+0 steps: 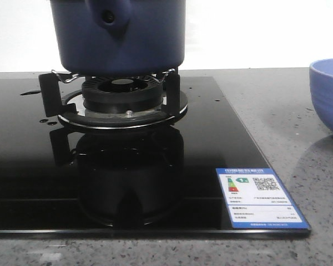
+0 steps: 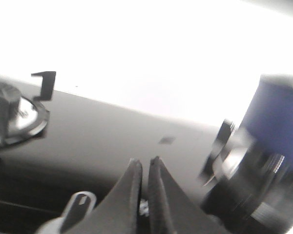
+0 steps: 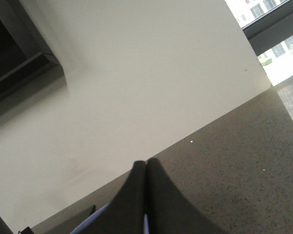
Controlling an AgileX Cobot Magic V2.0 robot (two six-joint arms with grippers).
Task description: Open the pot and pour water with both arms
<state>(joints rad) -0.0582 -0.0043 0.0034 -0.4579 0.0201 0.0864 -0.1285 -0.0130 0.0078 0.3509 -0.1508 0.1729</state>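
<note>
Pot of dark navy-blue matte metal, cylindrical (image 1: 119,36), sits on the black pronged burner grate (image 1: 117,97) of the glossy black glass hob (image 1: 33,183), toward the left and far part of the grey speckled stone worktop (image 1: 291,127), with its blue handle mount and round hole facing the front camera; its top edge and any lid are cut off by the frame, so whether it is covered cannot be told. Starting on the left, the left claw (image 2: 144,168) hangs low over the hob glass with its dark fingers pressed nearly together and nothing between them, the blurred pot wall off to one side, near but apart. To do the opening step well, I judge that this claw should first spread its fingers, rise to the pot's top, and lift any lid straight up so the pot does not slide on the prongs. Further right, the light blue smooth-sided bowl (image 1: 328,94) stands on the worktop well clear of the hob, a likely place for the water. The right claw (image 3: 146,168) is clenched, empty at its tips, above the worktop.
</note>
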